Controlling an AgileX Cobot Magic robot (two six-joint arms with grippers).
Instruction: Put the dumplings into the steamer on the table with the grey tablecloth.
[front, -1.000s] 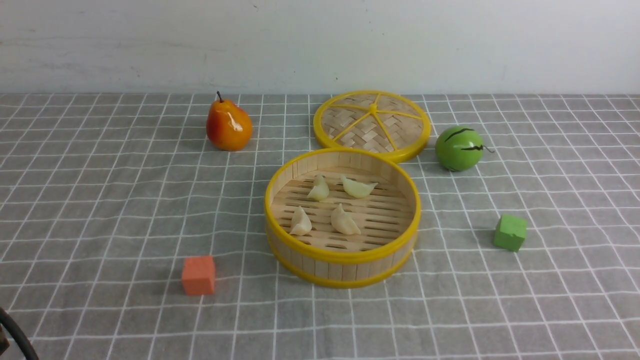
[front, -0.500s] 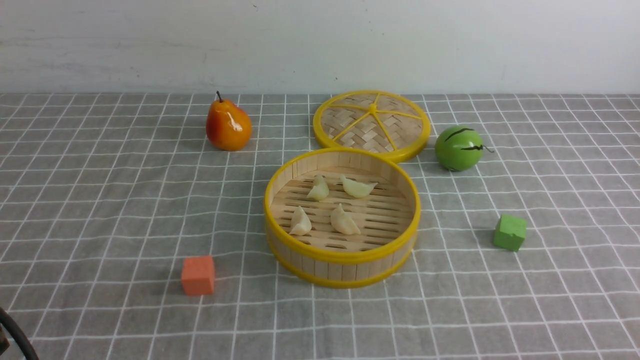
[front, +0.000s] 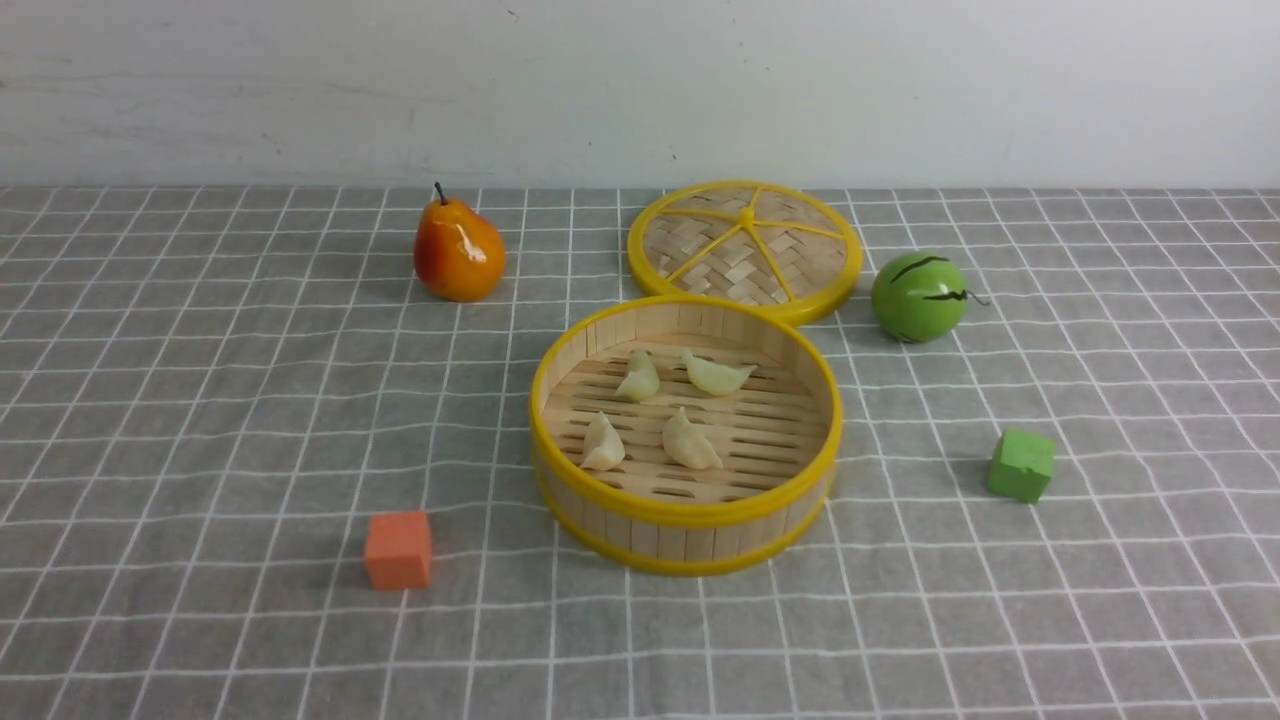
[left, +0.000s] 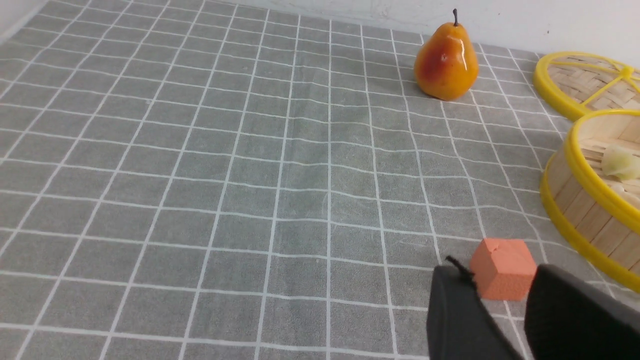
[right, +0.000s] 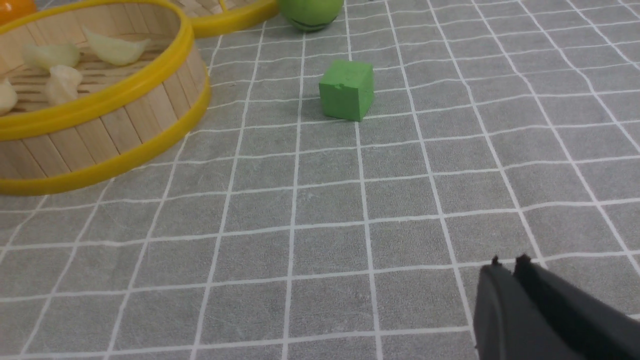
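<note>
1. Four dumplings (front: 660, 412), centre of the frame.
2. One steamer (front: 686, 512).
3. One woven lid (front: 744, 250).
4. Two cubes: orange cube (front: 398, 550), green cube (front: 1021, 465).
5. One pear (front: 458, 252).
6. One green melon (front: 918, 296).

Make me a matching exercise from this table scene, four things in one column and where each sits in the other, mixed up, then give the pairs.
1. dumplings
2. pear
3. orange cube
4. woven lid

A. behind the steamer, against its far rim
B. near side, left of the steamer
C. inside the steamer
D. far side, left of the lid

Pairs: 1-C, 2-D, 3-B, 4-A
</note>
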